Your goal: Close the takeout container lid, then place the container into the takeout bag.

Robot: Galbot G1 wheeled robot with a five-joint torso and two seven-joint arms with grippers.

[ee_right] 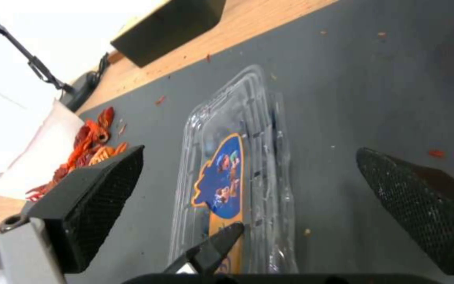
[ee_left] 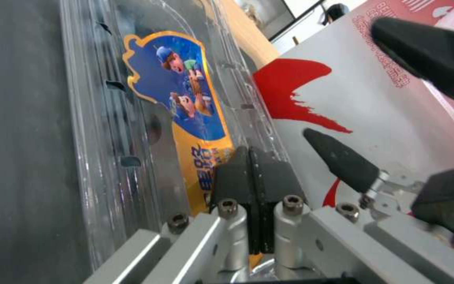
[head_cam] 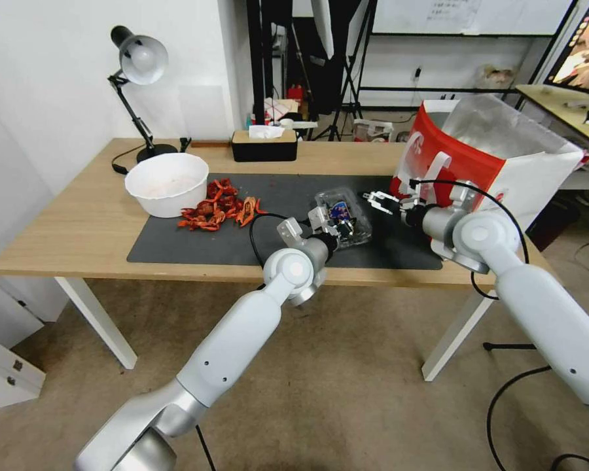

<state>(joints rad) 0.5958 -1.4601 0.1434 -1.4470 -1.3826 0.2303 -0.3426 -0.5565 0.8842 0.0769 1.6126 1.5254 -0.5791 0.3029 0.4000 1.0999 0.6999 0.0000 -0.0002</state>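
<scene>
The clear takeout container [head_cam: 348, 221] lies on the dark mat, with its lid [ee_left: 148, 118] down over the other half. A blue and yellow cartoon sticker [ee_right: 226, 177] shows on the lid. My left gripper [head_cam: 334, 226] is shut, and its joined tips [ee_left: 249, 153] rest on the lid at the sticker's yellow end. My right gripper [head_cam: 378, 201] hovers open just beside the container on the bag's side, its fingers [ee_right: 95, 197] spread wide with nothing between them. The red-and-white takeout bag [head_cam: 497, 154] stands open at the table's right end, foil lining showing.
A white bowl [head_cam: 167, 183] and a heap of red shells [head_cam: 219, 206] sit at the left of the mat [head_cam: 196, 245]. A black tissue box [head_cam: 264, 145] and a desk lamp [head_cam: 137, 62] stand at the back. The table's front edge is near my arms.
</scene>
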